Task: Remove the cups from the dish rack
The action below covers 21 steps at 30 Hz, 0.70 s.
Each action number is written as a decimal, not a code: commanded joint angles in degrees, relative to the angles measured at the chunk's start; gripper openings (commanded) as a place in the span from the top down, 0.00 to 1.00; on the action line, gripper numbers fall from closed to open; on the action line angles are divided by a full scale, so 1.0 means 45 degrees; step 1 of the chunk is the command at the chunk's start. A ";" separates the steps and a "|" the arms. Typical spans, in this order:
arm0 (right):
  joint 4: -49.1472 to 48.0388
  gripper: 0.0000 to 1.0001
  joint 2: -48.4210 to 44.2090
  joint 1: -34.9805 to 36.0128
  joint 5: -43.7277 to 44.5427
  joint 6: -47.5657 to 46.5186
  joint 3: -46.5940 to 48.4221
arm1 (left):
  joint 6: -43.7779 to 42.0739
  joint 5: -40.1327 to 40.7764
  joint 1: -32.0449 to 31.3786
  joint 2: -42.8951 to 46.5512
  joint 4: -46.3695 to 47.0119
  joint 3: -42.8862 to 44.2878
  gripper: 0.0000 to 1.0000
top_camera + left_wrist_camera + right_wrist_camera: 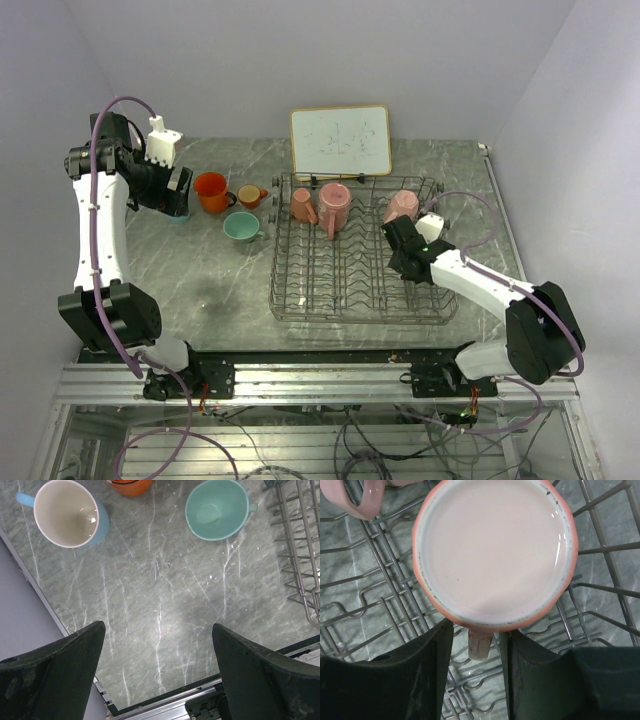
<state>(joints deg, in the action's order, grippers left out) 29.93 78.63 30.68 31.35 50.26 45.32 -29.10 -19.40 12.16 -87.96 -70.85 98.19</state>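
The dark wire dish rack (340, 285) holds three pink cups upside down along its far row (303, 206) (334, 205) (402, 205). My right gripper (402, 243) is partly open and closing just in front of the right-hand pink cup (495, 550). Its fingers stand on either side of that cup's handle (480, 644) with small gaps. On the table left of the rack stand a large orange cup (210, 191), a small orange cup (252, 196), a mint green cup (240, 227) and a light blue cup (70, 514). My left gripper (159, 645) is open and empty, high near the blue cup.
A white framed board (340, 140) leans on the back wall behind the rack. The rack's left edge (300, 545) shows in the left wrist view, right of the mint cup (216, 509). Another pink cup's handle (360, 500) lies left of the right gripper.
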 commanded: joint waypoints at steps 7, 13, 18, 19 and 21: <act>-0.1780 0.75 0.0054 -0.0003 0.0369 -0.0523 -0.1143 | 0.0061 -0.0480 0.0013 0.0252 -0.0349 0.0504 0.01; -0.1705 0.93 -0.0524 -0.0001 0.0472 -0.0836 -0.1014 | 0.0101 -0.0645 0.0014 0.0405 -0.0297 0.0417 0.01; -0.1257 1.00 -0.1335 0.0057 0.0727 -0.1275 -0.0322 | 0.0100 -0.0723 0.0016 0.0429 -0.0319 0.0413 0.01; -0.1158 1.00 -0.1521 0.0085 0.0742 -0.1343 -0.0164 | 0.0090 -0.0755 0.0015 0.0453 -0.0343 0.0424 0.01; -0.0936 1.00 -0.1934 0.0134 0.0729 -0.1424 0.0122 | 0.0054 -0.0833 0.0017 0.0492 -0.0349 0.0426 0.01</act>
<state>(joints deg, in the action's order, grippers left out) 26.02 74.72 30.85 31.46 45.65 41.25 -29.10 -20.82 12.16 -87.48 -71.55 98.21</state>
